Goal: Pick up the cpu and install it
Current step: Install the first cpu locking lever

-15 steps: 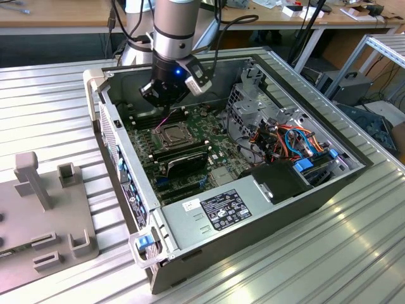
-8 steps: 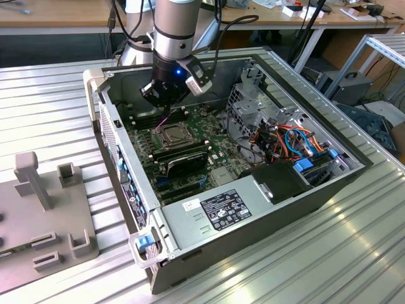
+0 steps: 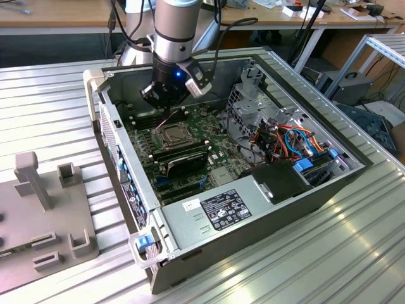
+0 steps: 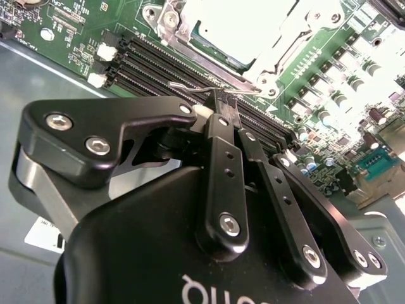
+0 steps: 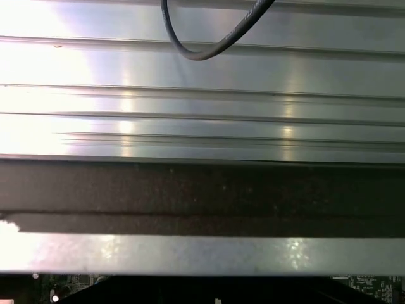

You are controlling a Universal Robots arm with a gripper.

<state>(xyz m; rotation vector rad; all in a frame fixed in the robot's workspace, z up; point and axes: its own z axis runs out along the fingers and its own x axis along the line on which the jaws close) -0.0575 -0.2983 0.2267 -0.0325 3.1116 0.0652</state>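
— Well, hard to make out the tips of the gripper (image 4: 220,101) in the exterior view: tucked under the arm's black wrist, low over the motherboard (image 3: 218,136).
— Clearer in the second wrist view. Fingers (image 4: 215,152) pressed together, pinching a thin wire lever (image 4: 185,84) at the socket's edge.
— And the cpu (image 4: 243,25)?
— Lying in the socket, under the hinged metal frame (image 4: 310,28). Washed out bright and cut off at the picture's edge.
— Anything else inside the computer case (image 3: 95,101)?
— Open on top, resting on the ribbed metal table (image 3: 354,253). Holding the board, a long black card (image 3: 183,161) just beside the socket, a grey power supply (image 3: 221,212), and a tangle of orange and blue cables (image 3: 285,136) toward the exterior view's right. Memory slots (image 4: 158,60) between the fingertips and the socket.
— Outside the case?
— A grey fixture (image 3: 44,209) on the exterior view's left, well apart. In the first wrist view, ribbed metal, a dark band and a looping black cable (image 5: 209,47).
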